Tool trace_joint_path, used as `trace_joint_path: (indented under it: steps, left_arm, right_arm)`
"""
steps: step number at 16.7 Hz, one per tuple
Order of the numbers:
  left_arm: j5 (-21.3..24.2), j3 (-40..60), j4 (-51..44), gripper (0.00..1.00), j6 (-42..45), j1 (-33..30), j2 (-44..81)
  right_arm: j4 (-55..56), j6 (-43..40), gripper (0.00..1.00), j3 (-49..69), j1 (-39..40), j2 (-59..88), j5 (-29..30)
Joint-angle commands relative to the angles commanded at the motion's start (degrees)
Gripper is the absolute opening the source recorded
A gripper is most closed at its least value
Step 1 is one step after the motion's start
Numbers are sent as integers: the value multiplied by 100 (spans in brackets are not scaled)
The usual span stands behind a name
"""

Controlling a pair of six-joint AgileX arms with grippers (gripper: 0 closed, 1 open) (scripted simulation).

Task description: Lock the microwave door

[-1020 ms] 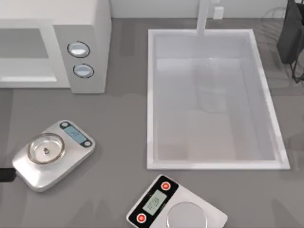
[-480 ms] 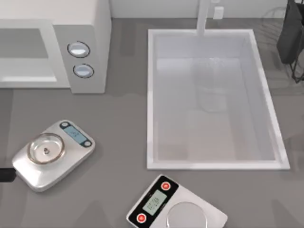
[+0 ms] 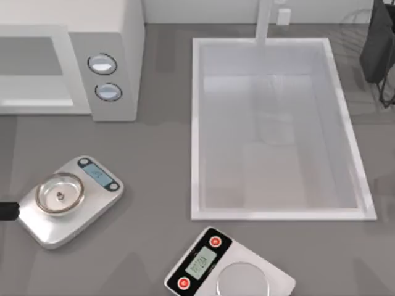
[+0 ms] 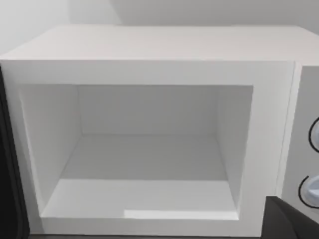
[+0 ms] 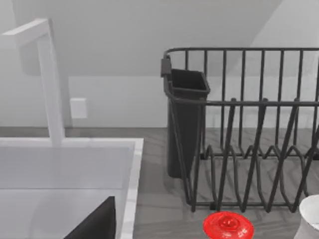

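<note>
Microwave (image 3: 111, 37) sits at the table's (image 3: 154, 160) far left corner, white, with its two dials (image 3: 105, 77) on the grey panel facing the near side. In the left wrist view its cavity (image 4: 144, 154) stands wide open, bare white walls and floor seen straight on, with the dials' rims just showing beside it. A dark strip runs down the edge of that view next to the cavity; whether it belongs to the door cannot be told.

A dark piece of the left hand (image 3: 6, 211) pokes in at the table's left edge, just beside the left corner of the silver scale (image 3: 68, 200). Compared with a second ago it has shifted toward the microwave; earlier too it lay by the scale's left corner. Whether this hand is open or closed cannot be told.

Nothing else has moved: the scale with its round pan, the second scale (image 3: 228, 268) with red buttons at the near edge, the sink (image 3: 197, 123) in the middle and its tap (image 3: 264, 21) all lie as before.

The right hand (image 5: 94, 224) appears as a dark wedge over the sink's corner in the right wrist view, facing the black rack (image 5: 249, 149), its caddy (image 5: 184, 119) and a red round cap (image 5: 228, 225); its state cannot be told either.
</note>
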Motion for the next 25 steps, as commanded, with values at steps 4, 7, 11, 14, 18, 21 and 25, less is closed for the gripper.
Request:
trace_joint_path:
  steps: [4, 7, 11, 14, 18, 21, 25]
  left_arm:
    - [-3, 133, 440, 0, 9, -5, 570]
    - [-3, 138, 454, 0, 9, -5, 589]
    - [138, 93, 667, 0, 12, 137, 774]
    - [278, 70, 852, 0, 15, 276, 937]
    - [199, 96, 743, 0, 16, 189, 830]
    - [-108, 174, 247, 0, 9, -117, 423]
    - [-519, 267, -446, 0, 0, -526, -176]
  right_arm:
    - [0, 0, 100, 0, 0, 0, 0]
    - [0, 0, 100, 0, 0, 0, 0]
    - [0, 0, 100, 0, 0, 0, 0]
    - [0, 0, 100, 0, 0, 0, 0]
    - [0, 0, 100, 0, 0, 0, 0]
    - [0, 0, 100, 0, 0, 0, 0]
    - [0, 0, 100, 0, 0, 0, 0]
